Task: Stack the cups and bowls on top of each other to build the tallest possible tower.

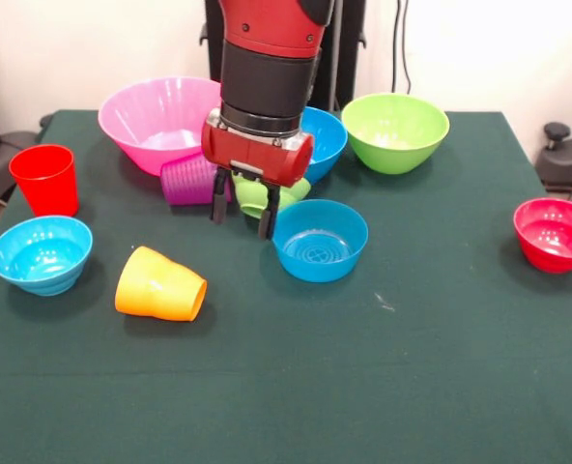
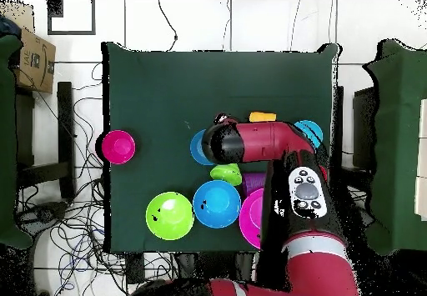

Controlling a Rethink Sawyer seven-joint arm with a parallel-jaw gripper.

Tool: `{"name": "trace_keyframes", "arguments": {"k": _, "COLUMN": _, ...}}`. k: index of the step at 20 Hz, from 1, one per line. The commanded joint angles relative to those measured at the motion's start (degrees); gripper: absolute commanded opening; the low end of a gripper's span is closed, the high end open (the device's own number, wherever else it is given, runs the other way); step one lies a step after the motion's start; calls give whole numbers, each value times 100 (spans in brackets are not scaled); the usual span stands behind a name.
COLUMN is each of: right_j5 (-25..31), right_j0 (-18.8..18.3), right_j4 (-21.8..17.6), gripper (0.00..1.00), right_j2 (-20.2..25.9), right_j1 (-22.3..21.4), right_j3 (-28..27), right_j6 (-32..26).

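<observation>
My gripper (image 1: 243,209) hangs low over the table's middle with its fingers apart, open. A small lime green bowl (image 1: 253,197) lies tilted right behind and between the fingers; I cannot tell if they touch it. It also shows in the overhead view (image 2: 225,173). A purple cup (image 1: 189,180) lies on its side just left of the gripper, against the big pink bowl (image 1: 158,116). A small blue bowl (image 1: 320,240) stands upright to the gripper's right. An orange cup (image 1: 160,285) lies on its side in front. A red cup (image 1: 45,179) stands upright at the far left.
A light blue bowl (image 1: 41,253) stands at the left edge and a small red bowl (image 1: 555,234) at the right edge. A mid-sized blue bowl (image 1: 327,143) sits behind the arm, with a mid-sized lime green bowl (image 1: 394,131) to its right.
</observation>
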Motion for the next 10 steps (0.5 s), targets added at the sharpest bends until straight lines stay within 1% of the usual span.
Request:
{"name": "trace_keyframes", "arguments": {"k": 1, "right_j5": -27, "right_j0": 250, "right_j4": -466, "gripper": 100, "right_j2": 199, "right_j1": 458, "right_j3": -280, "right_j6": -312}}
{"name": "trace_keyframes", "arguments": {"k": 10, "right_j5": -131, "right_j0": 177, "right_j4": -457, "gripper": 100, "right_j2": 240, "right_j1": 626, "right_j3": -361, "right_j6": -379}}
